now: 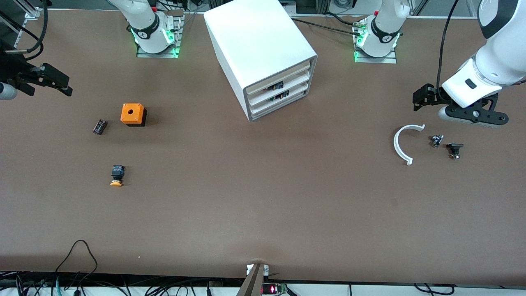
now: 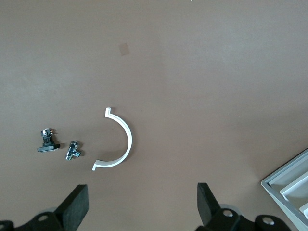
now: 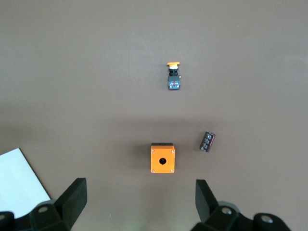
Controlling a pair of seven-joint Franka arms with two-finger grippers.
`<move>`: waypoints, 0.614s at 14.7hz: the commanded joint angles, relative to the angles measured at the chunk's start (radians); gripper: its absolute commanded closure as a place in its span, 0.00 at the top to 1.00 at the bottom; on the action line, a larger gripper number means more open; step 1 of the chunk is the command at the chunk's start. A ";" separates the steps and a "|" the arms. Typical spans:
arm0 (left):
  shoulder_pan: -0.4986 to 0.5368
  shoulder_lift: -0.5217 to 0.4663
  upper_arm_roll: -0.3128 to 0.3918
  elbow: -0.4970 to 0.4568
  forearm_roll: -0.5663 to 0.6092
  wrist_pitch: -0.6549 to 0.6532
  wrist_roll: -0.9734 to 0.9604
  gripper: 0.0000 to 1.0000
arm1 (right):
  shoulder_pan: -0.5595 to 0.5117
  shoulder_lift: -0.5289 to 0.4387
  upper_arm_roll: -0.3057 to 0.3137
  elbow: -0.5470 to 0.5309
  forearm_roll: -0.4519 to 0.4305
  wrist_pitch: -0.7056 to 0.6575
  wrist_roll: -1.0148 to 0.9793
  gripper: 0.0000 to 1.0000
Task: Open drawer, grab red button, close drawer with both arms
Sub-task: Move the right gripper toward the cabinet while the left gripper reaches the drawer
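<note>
The white cabinet (image 1: 259, 41) stands at the robots' edge of the table, midway between the two bases. Its uppermost drawer (image 1: 287, 76) is shut, like the two below it. The red-capped button is not in view. My left gripper (image 1: 421, 100) hangs open and empty over bare table toward the left arm's end, with nothing between its fingers in the left wrist view (image 2: 143, 207). My right gripper (image 1: 53, 80) hangs open and empty over the right arm's end of the table, also empty in the right wrist view (image 3: 142, 202).
An orange box with a hole (image 1: 132, 114) (image 3: 162, 158), a small black part (image 1: 99, 126) and a yellow-capped button (image 1: 116, 174) (image 3: 173, 77) lie toward the right arm's end. A white arc (image 1: 404, 144) (image 2: 120, 142), a metal fitting (image 1: 436, 140) and a black part (image 1: 454, 150) lie under the left gripper.
</note>
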 commanded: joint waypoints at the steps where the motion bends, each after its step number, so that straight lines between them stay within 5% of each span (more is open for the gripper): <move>1: 0.001 0.015 -0.005 0.021 0.021 -0.015 0.016 0.99 | -0.004 0.047 0.007 0.027 -0.019 -0.029 -0.003 1.00; 9: -0.031 0.052 -0.008 0.027 0.006 -0.100 0.068 1.00 | 0.044 0.128 0.007 0.014 -0.008 -0.021 0.020 1.00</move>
